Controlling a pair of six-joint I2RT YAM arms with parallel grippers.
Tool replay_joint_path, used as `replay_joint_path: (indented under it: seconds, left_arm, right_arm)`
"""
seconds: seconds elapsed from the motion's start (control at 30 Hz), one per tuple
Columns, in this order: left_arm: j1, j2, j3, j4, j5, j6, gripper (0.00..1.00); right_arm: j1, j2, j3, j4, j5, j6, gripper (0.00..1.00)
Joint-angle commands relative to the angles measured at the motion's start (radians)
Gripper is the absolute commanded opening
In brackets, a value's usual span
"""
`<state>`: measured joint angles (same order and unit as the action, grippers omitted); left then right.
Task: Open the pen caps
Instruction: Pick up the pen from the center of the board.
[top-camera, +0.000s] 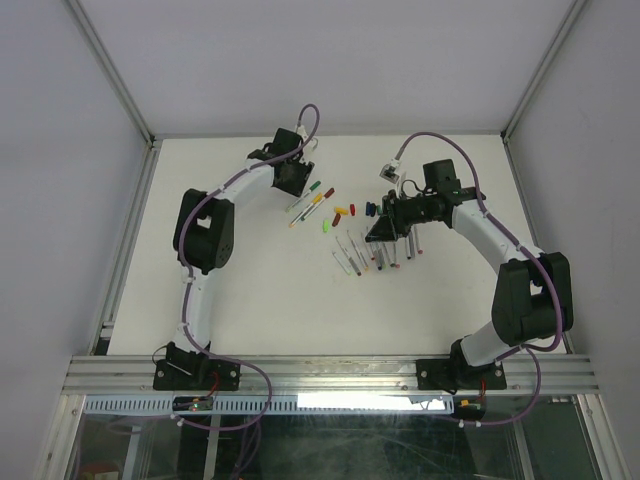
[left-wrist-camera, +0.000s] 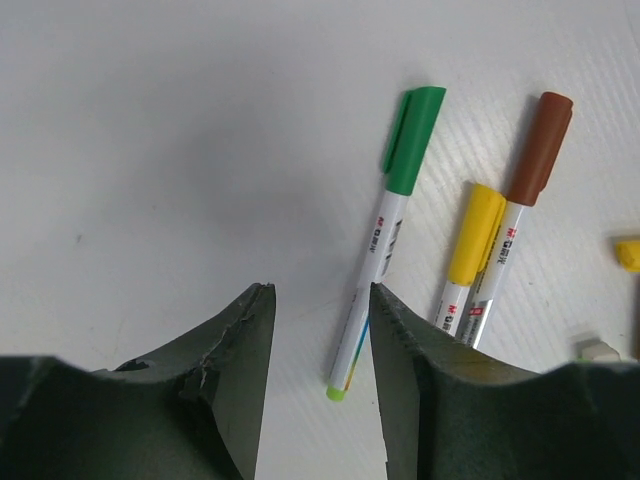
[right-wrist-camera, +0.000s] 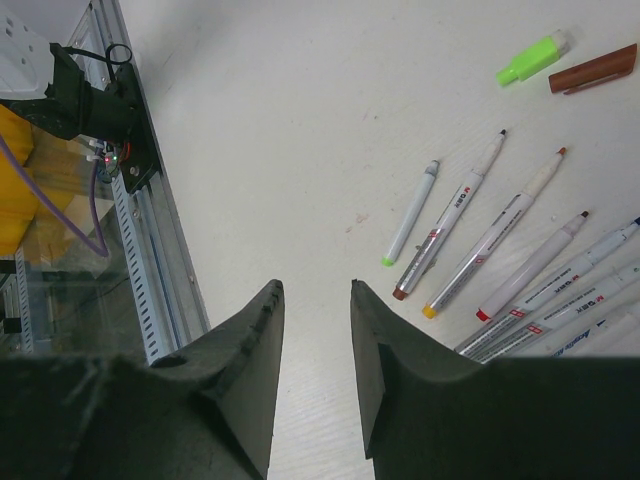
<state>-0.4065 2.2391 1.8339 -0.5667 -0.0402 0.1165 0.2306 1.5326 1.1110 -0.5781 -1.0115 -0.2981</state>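
Three capped pens lie side by side under my left gripper (left-wrist-camera: 322, 290): a green-capped pen (left-wrist-camera: 385, 235), a yellow-capped one (left-wrist-camera: 470, 255) and a brown-capped one (left-wrist-camera: 528, 175). The left jaws stand open just above the table, and the green pen's tail end lies loose between them, close to the right finger. My right gripper (right-wrist-camera: 317, 287) is open and empty, hovering beside a row of several uncapped pens (right-wrist-camera: 470, 250). Loose pen caps lie apart from the barrels: a light green cap (right-wrist-camera: 533, 58) and a brown cap (right-wrist-camera: 592, 70). From above, the loose caps (top-camera: 345, 211) sit between both grippers.
The aluminium rail (right-wrist-camera: 160, 270) runs along the table's whole near edge. A stray yellow cap (left-wrist-camera: 628, 253) lies at the right edge of the left wrist view. White walls enclose the table (top-camera: 250, 290).
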Motion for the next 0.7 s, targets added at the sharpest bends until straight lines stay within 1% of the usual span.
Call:
replay_joint_path:
  seconds: [0.0,0.17,0.47,0.67]
  left_arm:
    - [-0.007,0.033,0.099,-0.032,0.072,0.066,0.43]
    - [-0.008,0.069,0.131,-0.035,0.089,0.063,0.41]
    - [-0.008,0.087,0.116,-0.035,0.117,0.050,0.38]
    - [-0.008,0.088,0.100,-0.035,0.130,0.039,0.33]
  right_arm:
    - [-0.008,0.001,0.039,0.012,-0.029,-0.015,0.35]
    - [-0.008,0.000,0.039,0.012,-0.029,-0.015,0.35]
    - [-0.008,0.003,0.042,0.008,-0.032,-0.018,0.35]
    - [-0.008,0.002,0.042,0.008,-0.033,-0.017,0.35]
